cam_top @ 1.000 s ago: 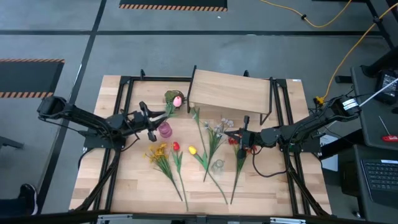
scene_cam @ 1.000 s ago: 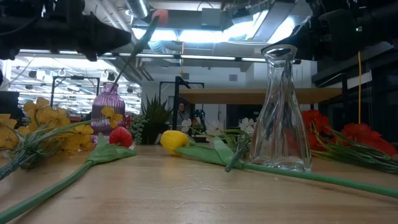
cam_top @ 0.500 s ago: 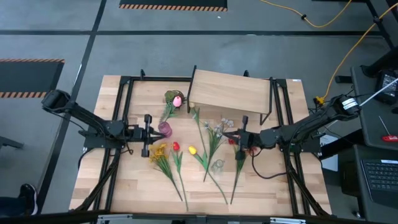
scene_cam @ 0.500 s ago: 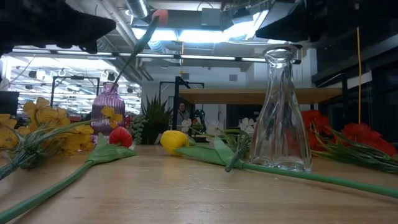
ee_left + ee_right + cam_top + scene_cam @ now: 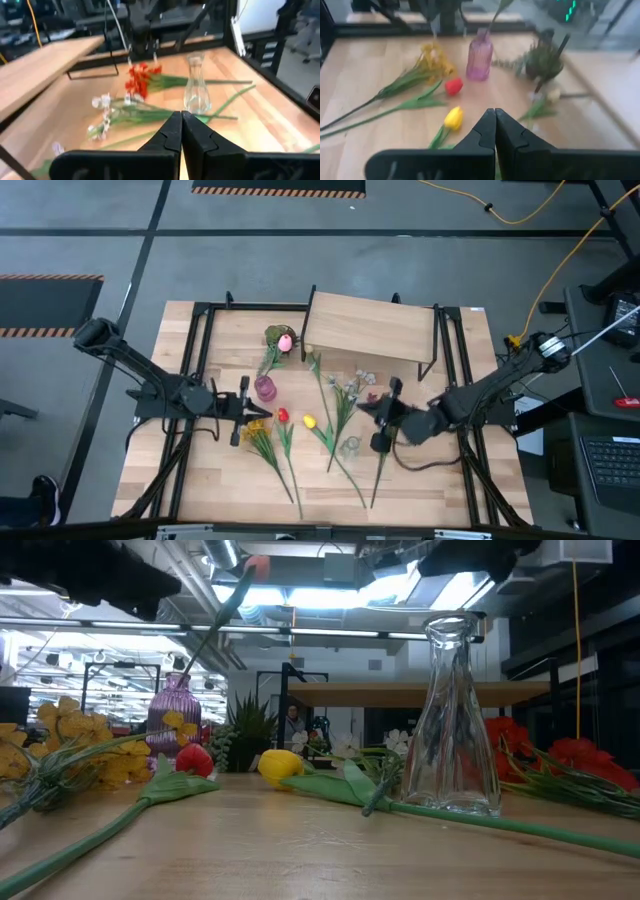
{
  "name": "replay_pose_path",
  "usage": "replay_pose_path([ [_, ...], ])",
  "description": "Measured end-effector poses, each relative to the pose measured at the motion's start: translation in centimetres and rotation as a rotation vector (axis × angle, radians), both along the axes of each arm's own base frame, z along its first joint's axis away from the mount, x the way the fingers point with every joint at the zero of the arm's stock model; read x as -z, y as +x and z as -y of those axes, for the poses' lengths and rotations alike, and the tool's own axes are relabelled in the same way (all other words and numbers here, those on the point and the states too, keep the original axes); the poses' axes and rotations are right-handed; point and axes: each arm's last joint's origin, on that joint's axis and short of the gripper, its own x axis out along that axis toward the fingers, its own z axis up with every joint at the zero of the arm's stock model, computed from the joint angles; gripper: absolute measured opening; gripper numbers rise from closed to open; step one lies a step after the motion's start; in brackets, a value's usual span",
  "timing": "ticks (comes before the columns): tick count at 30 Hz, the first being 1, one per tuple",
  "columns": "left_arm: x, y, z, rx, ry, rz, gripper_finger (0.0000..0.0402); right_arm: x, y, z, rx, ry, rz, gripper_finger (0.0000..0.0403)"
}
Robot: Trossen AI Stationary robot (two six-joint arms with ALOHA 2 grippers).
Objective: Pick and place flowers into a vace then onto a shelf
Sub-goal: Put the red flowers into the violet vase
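Retreated from the pink vase (image 5: 265,388), left end effector (image 5: 243,411) now fully closed, empty.

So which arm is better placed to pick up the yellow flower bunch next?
Probably the left: the left gripper, shut and empty, sits right beside the yellow flower bunch. The right gripper, also shut, is across the table beside the red flower cluster.
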Motion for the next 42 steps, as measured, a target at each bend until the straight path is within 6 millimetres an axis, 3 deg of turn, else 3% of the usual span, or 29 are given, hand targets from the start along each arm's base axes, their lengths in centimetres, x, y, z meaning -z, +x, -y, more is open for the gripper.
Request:
replay_pose_path([
  [8, 0.8, 0.7, 1.0, 0.006, -0.003, -0.048, 0.0003, -0.1, 1.5, -4.0, 0.196, 0.141, -0.186, 0.0],
  [15, 1.2, 0.9, 1.1, 0.005, -0.007, -0.07, 0.0003, 0.7, 1.2, -6.8, 0.428, 0.334, -0.342, 0.0],
  [22, 1.1, 0.9, 1.1, 0.01, 0.012, -0.062, 0.0003, 2.9, -0.3, -8.3, 0.643, 0.508, -0.362, 0.0004],
  [31, 1.1, 0.9, 1.1, 0.011, 0.013, -0.062, 0.0003, 4.2, -0.8, -9.6, 0.705, 0.557, -0.335, 0.0009],
  [42, 1.1, 0.9, 1.1, 0.01, 0.008, -0.059, 0.0003, 7.9, 0.0, -10.6, 0.777, 0.525, -0.37, 0.0103],
])
